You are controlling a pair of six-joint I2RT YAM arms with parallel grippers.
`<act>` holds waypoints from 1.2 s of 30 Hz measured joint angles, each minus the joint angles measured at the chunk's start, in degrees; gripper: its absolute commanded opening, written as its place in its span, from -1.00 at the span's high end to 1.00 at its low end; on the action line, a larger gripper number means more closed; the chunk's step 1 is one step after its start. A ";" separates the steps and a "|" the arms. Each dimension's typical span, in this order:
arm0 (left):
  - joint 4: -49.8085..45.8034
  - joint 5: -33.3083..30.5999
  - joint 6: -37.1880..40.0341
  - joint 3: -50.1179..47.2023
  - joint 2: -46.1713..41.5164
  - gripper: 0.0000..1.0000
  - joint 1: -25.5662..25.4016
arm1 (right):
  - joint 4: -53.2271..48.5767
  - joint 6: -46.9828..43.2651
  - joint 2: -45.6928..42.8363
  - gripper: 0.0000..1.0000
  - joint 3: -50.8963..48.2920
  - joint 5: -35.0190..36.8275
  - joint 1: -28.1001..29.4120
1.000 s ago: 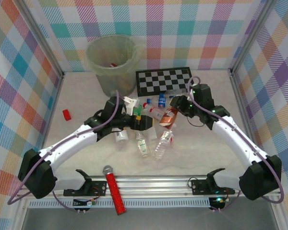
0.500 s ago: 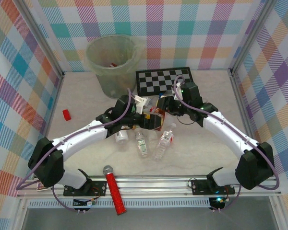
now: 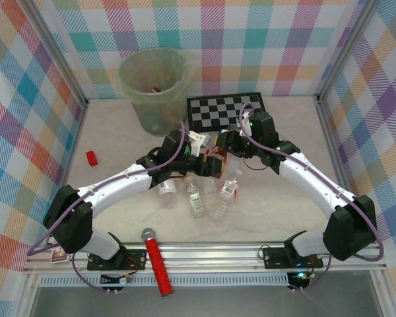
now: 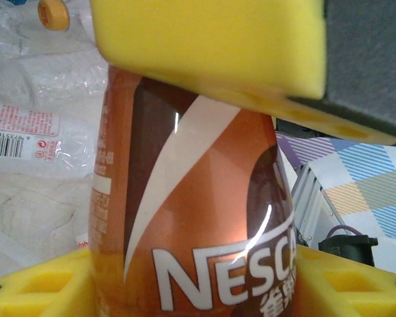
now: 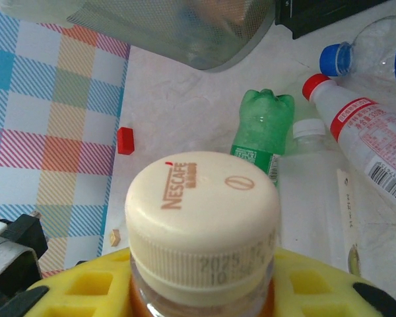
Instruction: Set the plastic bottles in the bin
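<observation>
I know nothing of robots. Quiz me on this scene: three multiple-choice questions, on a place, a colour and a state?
1. The red microphone lies: A in the bin; B across the near rail; C on the chequered board.
2. The cap of the Nescafe bottle is: A blue; B green; C cream.
3. The Nescafe bottle is: A gripped at its neck by the right fingers; B lying flat alone; C inside the bin.
Answers: B, the top view shows it there; C, seen in the right wrist view; A, their yellow pads flank the neck.

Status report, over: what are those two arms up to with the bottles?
Left gripper closing on brown Nescafe bottle, right gripper at its neck. Not yet in bin. Other bottles scattered nearby.
</observation>
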 measured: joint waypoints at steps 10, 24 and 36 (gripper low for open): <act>0.11 -1.75 0.04 0.85 2.12 0.04 -0.04 | -9.05 -2.67 -2.84 -0.48 2.99 6.97 -0.24; -8.87 -3.54 5.16 8.24 2.45 0.05 4.11 | -21.90 -4.15 -12.57 -0.81 3.76 18.99 -6.40; -16.13 -2.49 12.02 27.06 2.58 0.20 21.55 | -25.05 -0.02 -15.80 -0.81 -5.79 22.34 -6.40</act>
